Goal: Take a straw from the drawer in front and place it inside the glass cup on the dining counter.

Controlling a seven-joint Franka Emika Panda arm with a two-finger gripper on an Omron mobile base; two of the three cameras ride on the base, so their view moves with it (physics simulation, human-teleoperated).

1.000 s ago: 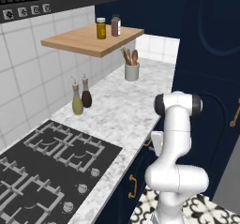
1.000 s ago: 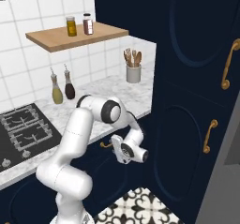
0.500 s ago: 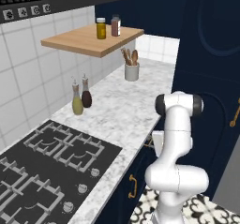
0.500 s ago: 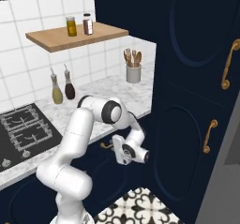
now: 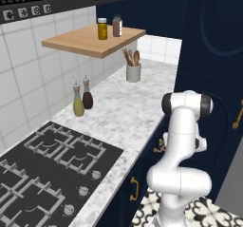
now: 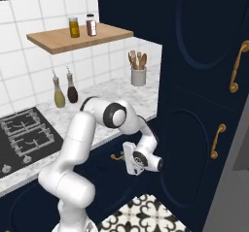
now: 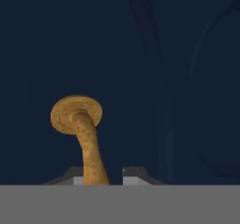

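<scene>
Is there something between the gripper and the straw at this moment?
Yes. The partly open navy drawer front stands in the way, and the straw must lie behind it. The gripper has its fingertips on either side of the front's gold handle, so the drawer must be pulled open further first.

On your left sits a black gas stove (image 5: 52, 169) set into the marbled counter (image 5: 128, 107), with two oil bottles (image 5: 82, 98) standing against the white tiled wall just behind it. Above them you see a wooden shelf (image 5: 92, 41) carrying two small jars (image 5: 109, 27), and farther along the counter a grey holder of wooden utensils (image 5: 133, 68). To your right rise tall navy cabinet doors with gold handles (image 6: 236, 66), over a patterned black-and-white floor (image 6: 141, 214).
</scene>
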